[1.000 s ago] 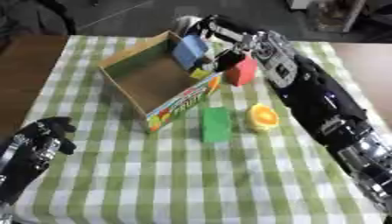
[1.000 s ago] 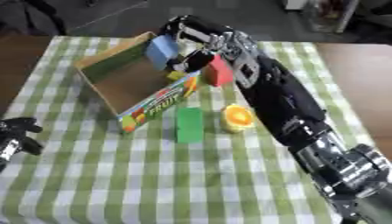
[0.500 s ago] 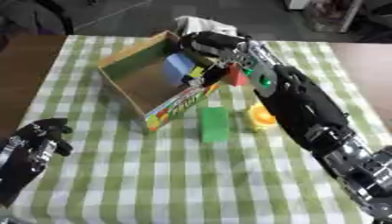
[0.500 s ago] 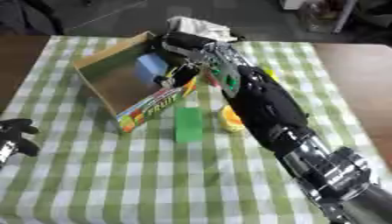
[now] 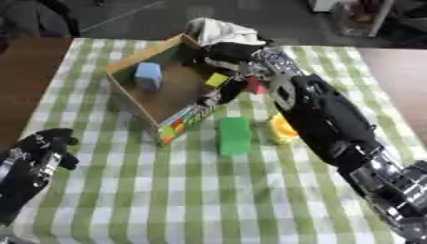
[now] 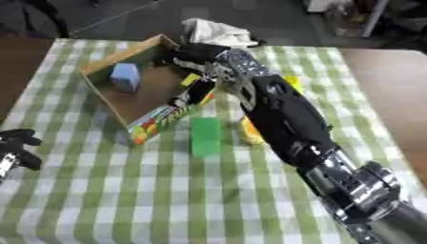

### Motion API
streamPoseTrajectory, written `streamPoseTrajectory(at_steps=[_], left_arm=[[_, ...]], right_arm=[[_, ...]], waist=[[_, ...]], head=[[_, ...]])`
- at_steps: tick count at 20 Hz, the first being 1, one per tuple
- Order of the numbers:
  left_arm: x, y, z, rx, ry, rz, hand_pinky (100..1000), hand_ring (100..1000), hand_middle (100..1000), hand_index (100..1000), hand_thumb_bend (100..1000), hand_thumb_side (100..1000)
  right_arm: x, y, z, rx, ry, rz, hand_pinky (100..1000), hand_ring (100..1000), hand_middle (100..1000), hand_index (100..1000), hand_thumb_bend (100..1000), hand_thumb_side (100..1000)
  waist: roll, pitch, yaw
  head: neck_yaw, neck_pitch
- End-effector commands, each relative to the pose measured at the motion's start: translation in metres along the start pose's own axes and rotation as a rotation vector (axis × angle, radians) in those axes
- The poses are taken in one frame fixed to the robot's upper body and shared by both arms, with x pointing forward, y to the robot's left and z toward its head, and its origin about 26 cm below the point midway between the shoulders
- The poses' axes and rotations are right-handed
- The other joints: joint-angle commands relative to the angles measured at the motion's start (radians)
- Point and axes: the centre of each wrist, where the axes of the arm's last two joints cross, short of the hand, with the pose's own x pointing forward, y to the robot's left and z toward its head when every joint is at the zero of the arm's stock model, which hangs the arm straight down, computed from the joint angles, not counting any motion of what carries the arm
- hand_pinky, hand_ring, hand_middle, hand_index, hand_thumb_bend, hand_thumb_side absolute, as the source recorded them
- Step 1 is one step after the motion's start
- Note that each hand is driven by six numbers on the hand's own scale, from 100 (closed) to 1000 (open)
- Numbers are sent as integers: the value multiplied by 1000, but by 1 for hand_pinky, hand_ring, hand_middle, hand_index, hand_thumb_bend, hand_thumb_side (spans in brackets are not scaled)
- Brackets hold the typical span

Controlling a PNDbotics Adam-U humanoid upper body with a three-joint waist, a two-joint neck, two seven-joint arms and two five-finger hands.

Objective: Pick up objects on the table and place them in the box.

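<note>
An open cardboard box (image 5: 133,97) with a printed front flap lies on the green checked table. A blue block (image 5: 147,75) rests inside it near the far left wall, touching no hand. My right hand (image 5: 223,51) hovers over the box's far right corner, its fingers relaxed and holding nothing. A small yellow piece (image 5: 217,79) and a dark shape show just below that hand at the box's right wall. A red block (image 5: 255,86) peeks out beside my forearm. A green block (image 5: 233,136) and a yellow-orange object (image 5: 281,128) lie in front of the box.
A white crumpled cloth (image 5: 218,31) lies behind the box at the table's far edge. My left hand (image 5: 40,152) rests idle at the lower left, fingers relaxed. My right forearm (image 5: 330,119) stretches diagonally across the table's right half.
The blue block was in my right hand above the box; now it lies inside the box and the hand has let go.
</note>
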Motion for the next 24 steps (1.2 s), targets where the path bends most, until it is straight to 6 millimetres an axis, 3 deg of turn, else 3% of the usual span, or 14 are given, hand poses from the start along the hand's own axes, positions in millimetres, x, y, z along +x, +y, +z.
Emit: streamPoseTrajectory(at_steps=[1, 5, 11, 17, 24], left_arm=[[8, 4, -2, 5, -25, -20, 580, 548, 653, 786, 109, 571], [7, 5, -1, 8, -18, -24, 579, 548, 653, 786, 110, 572], [6, 6, 1, 14, -13, -28, 580, 548, 653, 786, 109, 572], [6, 6, 1, 17, -12, -26, 580, 548, 654, 787, 105, 574], [6, 6, 1, 17, -13, -24, 581, 547, 654, 787, 103, 574]], right_arm=[[-22, -33, 21, -112, 69, -33, 778, 907, 830, 912, 365, 325], [-56, -38, 53, -218, 258, -141, 775, 917, 843, 907, 333, 314], [-95, -12, 86, -268, 542, -272, 780, 941, 884, 914, 296, 370], [-99, 16, 86, -142, 584, -321, 801, 966, 923, 944, 303, 456], [-93, 19, 76, -70, 544, -321, 802, 965, 918, 947, 303, 485]], waist=[[2, -14, -3], [-2, -15, -12], [-2, -12, -18], [4, -9, -20], [9, -9, -17]], head=[[1, 5], [3, 5], [7, 5], [3, 5], [-3, 5]])
